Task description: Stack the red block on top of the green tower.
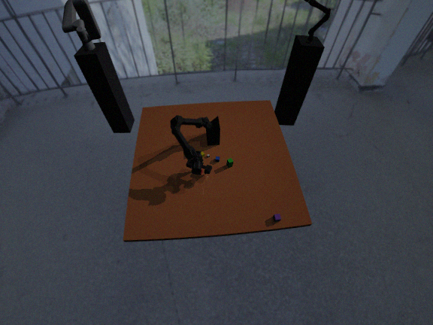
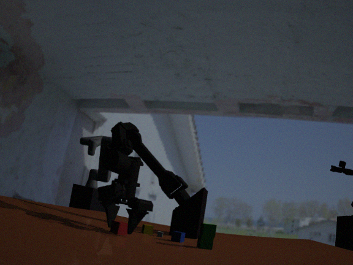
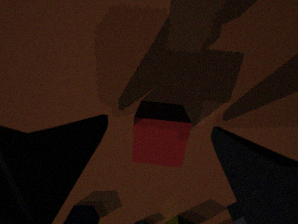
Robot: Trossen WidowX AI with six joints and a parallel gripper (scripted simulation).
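- Between our two fingers [image 2: 111, 215] sits the red block [image 2: 119, 228], down on the mat [image 2: 46, 239]. Our fingers are spread wide and hold nothing, so the block can fit in the gap with room on each side.
- Down low is where our gripper [image 2: 123, 225] hangs, pointing straight at the mat. From the side, the tips look like they are beside the block, one on each side. We cannot tell if they touch it.
- From the wrist view, the red block [image 3: 161, 142] is in the middle, with a dark finger off to each side. We think we are lined up well, so closing should grab it flat on two faces.
- Just beside us are small blocks: a yellow one [image 2: 147, 229], a tiny pale one [image 2: 160, 234] and a blue one [image 2: 178, 236]. We should lift straight up so we do not bump them.
- Past those stands the green tower [image 2: 206, 235], upright and apart from the red block. It is taller than the other blocks, so we think we must lift high before we go over it.
- Far off near the mat corner is a purple block [image 1: 277, 217], out of our way.
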